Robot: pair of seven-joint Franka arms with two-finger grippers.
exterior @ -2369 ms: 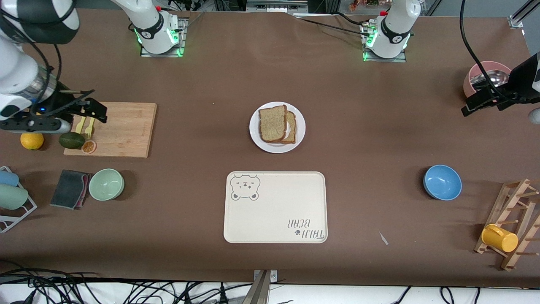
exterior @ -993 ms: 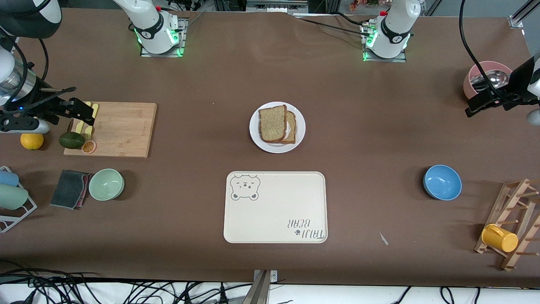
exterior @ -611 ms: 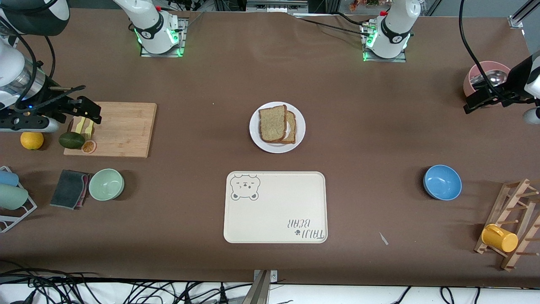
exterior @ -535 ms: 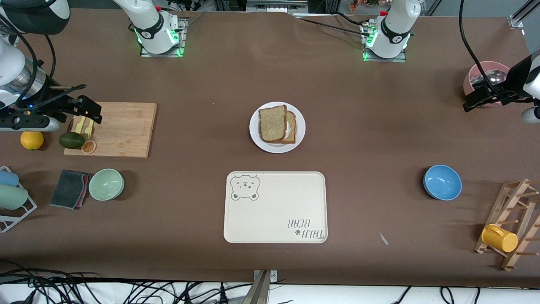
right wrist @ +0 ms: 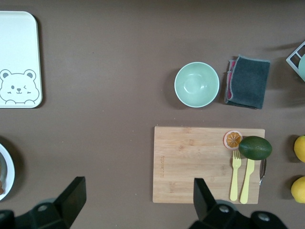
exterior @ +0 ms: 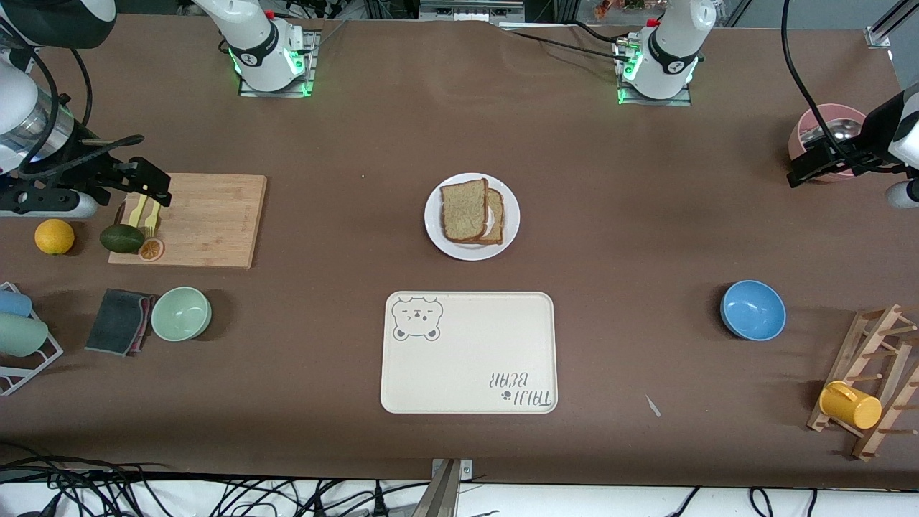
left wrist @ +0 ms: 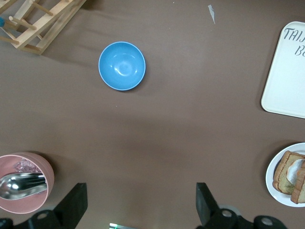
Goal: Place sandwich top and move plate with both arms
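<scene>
The white plate (exterior: 459, 249) sits mid-table, farther from the front camera than the tray. The sandwich top (exterior: 464, 210) lies on it, overlapping the egg slice (exterior: 496, 215), which peeks out toward the left arm's end. My right gripper (exterior: 154, 190) is open and empty over the cutting board's end; its wrist view (right wrist: 138, 200) shows the plate's rim (right wrist: 8, 171) at the edge. My left gripper (exterior: 798, 176) is open and empty over the table beside the pink bowl; its wrist view (left wrist: 140, 202) shows the plate (left wrist: 281, 195) at the edge.
The cream bear tray (exterior: 468, 352) lies nearer the camera than the plate. A blue bowl (exterior: 752, 309), a pink bowl with a spoon (exterior: 826, 129) and a mug rack (exterior: 872, 380) are at the left arm's end. The cutting board (exterior: 208, 219), an avocado (exterior: 122, 238), a green bowl (exterior: 181, 313) and a cloth (exterior: 118, 321) are at the right arm's end.
Both grippers have shifted only slightly at their ends of the table; the left one has drifted a little toward the pink bowl. Plate and bread have not moved.
</scene>
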